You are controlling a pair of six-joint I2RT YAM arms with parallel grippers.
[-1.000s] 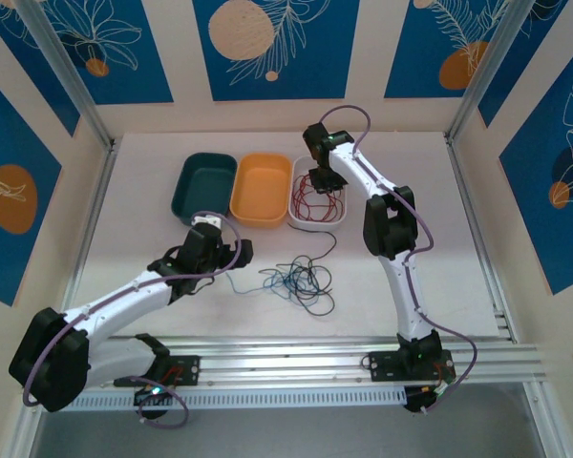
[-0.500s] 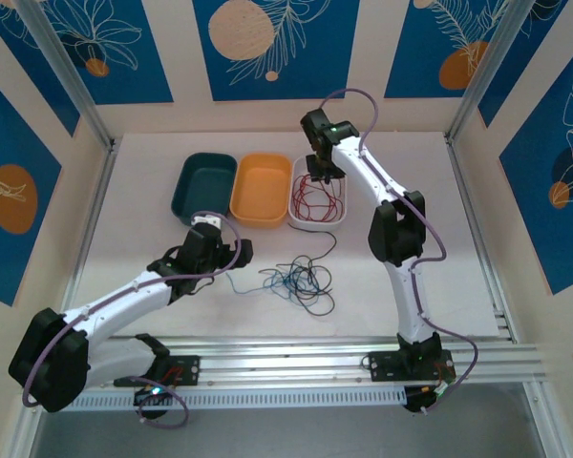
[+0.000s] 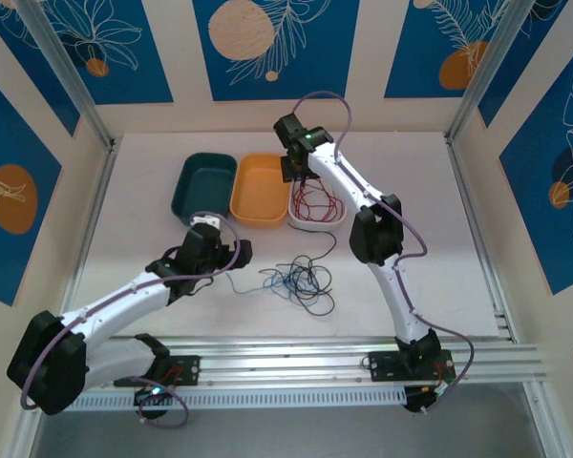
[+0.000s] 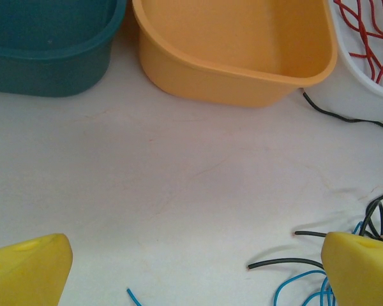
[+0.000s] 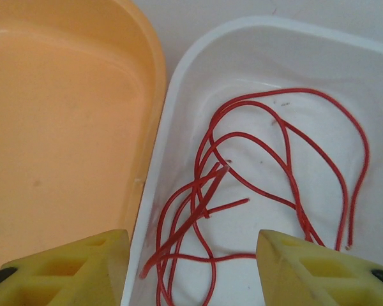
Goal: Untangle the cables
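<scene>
Red cables (image 5: pixel 268 166) lie in loose loops inside the white bin (image 5: pixel 172 115), also visible from above as red cables (image 3: pixel 315 200). My right gripper (image 5: pixel 191 268) hangs open just above them, over the rim between the white and orange bins, with nothing between its fingers; from above the right gripper (image 3: pixel 289 173) sits at the bins' far end. A tangle of black and blue cables (image 3: pixel 301 279) lies on the table. My left gripper (image 4: pixel 195 274) is wide open and low over the table left of that tangle, with black cable (image 4: pixel 287 261) and blue cable (image 4: pixel 300 284) ends near its right finger.
A teal bin (image 3: pixel 202 184), an orange bin (image 3: pixel 260 188) and the white bin (image 3: pixel 336 218) stand side by side at the back; teal and orange hold nothing. One black cable (image 4: pixel 345 116) runs up to the white bin's foot. Walls enclose the table.
My right gripper has moved left and back, from over the white bin's middle to its left rim, and its jaws have spread wider. The left arm has stayed still.
</scene>
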